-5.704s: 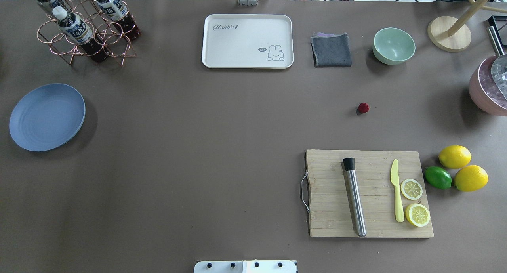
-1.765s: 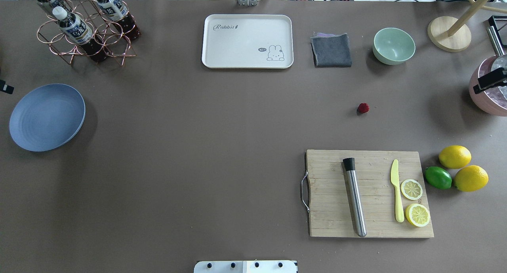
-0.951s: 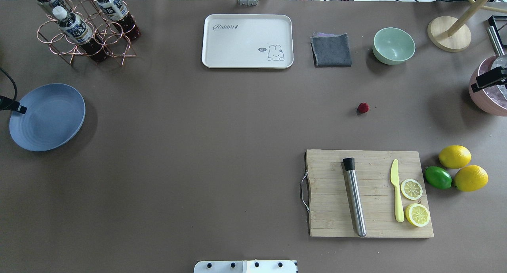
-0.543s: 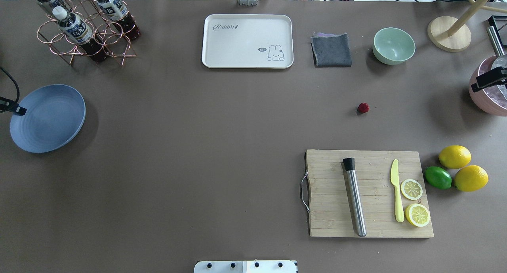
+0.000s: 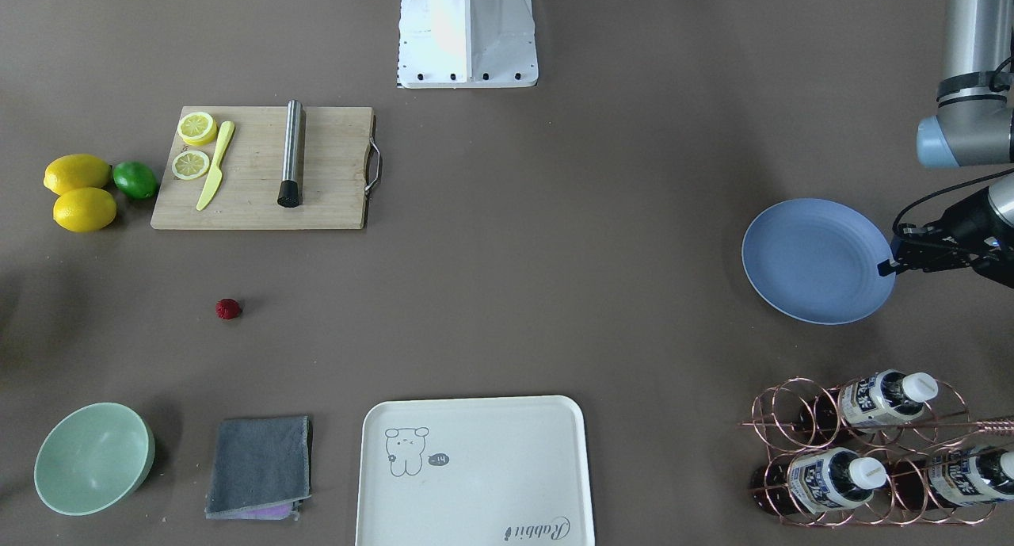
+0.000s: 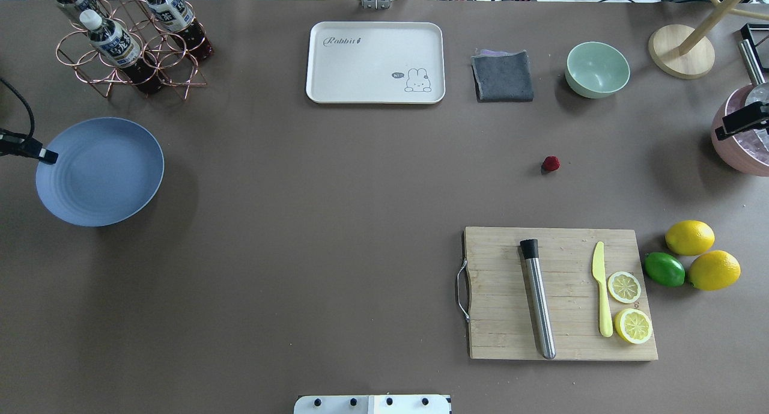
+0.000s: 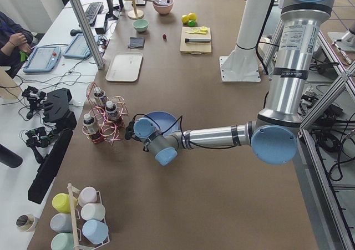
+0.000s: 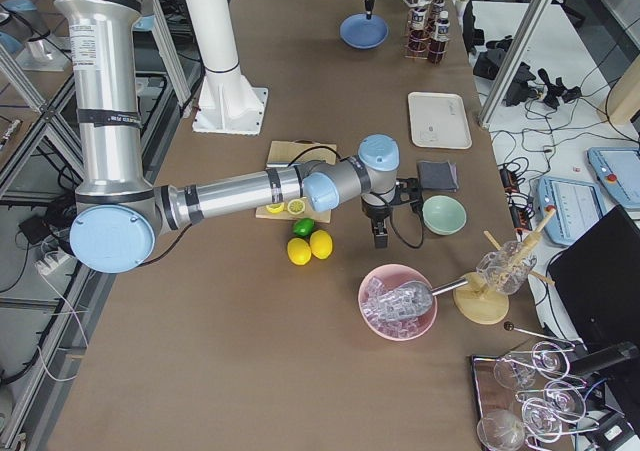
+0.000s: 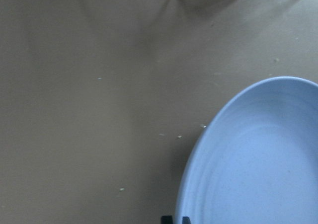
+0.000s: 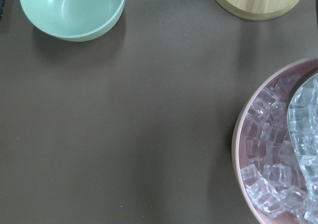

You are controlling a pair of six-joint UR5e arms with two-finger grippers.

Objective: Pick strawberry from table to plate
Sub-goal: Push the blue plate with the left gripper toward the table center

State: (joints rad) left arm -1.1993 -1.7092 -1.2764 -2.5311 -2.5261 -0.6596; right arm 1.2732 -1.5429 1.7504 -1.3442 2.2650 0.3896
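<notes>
While the strawberry (image 6: 551,163) lies alone on the table (image 6: 312,222), between the cutting board (image 6: 498,294) and the grey cloth (image 6: 503,76) and well apart from both, the plate (image 6: 102,173) is far across the table on the robot's left side. The left gripper (image 6: 48,157) is pinched narrow on the plate's outer rim; two dark fingertips show right at that rim in the wrist view; a broad shadow spreads on the table past the plate's inner edge, so the plate looks raised off the surface. The right gripper (image 6: 744,121) hangs above the table near the pink bowl (image 6: 730,146) of ice cubes; whether it is wide or narrow I cannot tell.
</notes>
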